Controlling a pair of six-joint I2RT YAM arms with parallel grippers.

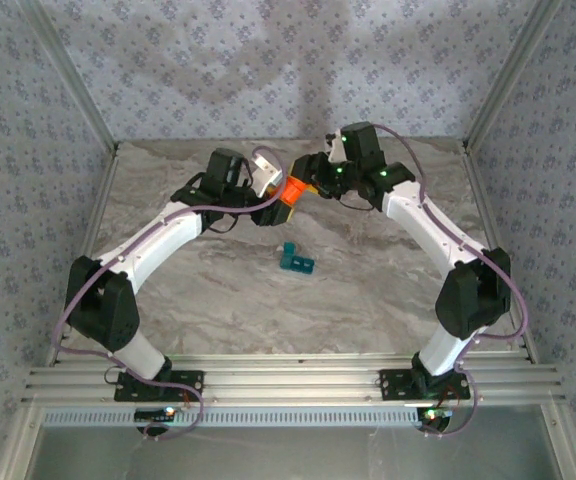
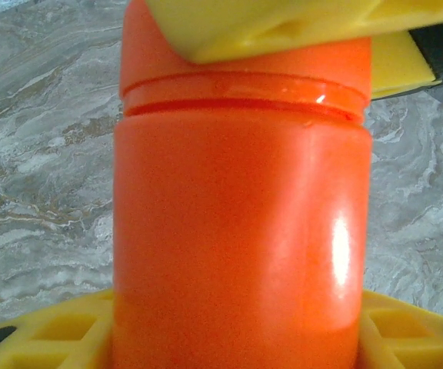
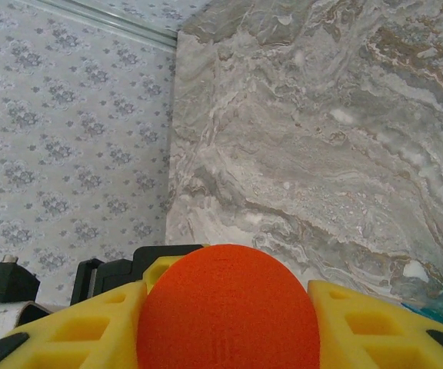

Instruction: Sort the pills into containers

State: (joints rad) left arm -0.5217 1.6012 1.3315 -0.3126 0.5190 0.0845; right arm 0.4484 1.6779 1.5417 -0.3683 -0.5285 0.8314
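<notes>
**Item 1: pill box**. Small, teal, rectangular. It lies on the bench near the middle. In the top view it is nearer the arm bases than the bottle is, and it sits apart from both arms. One end stands taller than the rest. Whether that is a raised lid is too small to tell.

**Item 2: orange bottle**. Cylindrical and glossy, with a cap of the same orange. A thin seam marks the cap off from the body. The bottle is held tilted, cap end up, between the two arms, towards the far middle of the bench. It hangs clear of the surface.

**Item 3: left end effector**. Its yellow fingers are closed on the bottle's body, one pad on each flank.

**Item 4: right end effector**. Its yellow fingers are clamped on the cap, whose round textured top faces the right wrist camera. The left wrist view shows one of these pads pressed across the cap from above.

**Item 5: bench.** Grey marbled surface with pale veining.

**Item 6: surroundings.** Wallpapered walls with a small floral pattern enclose three sides. An aluminium rail at the near edge carries both arm bases.
</notes>
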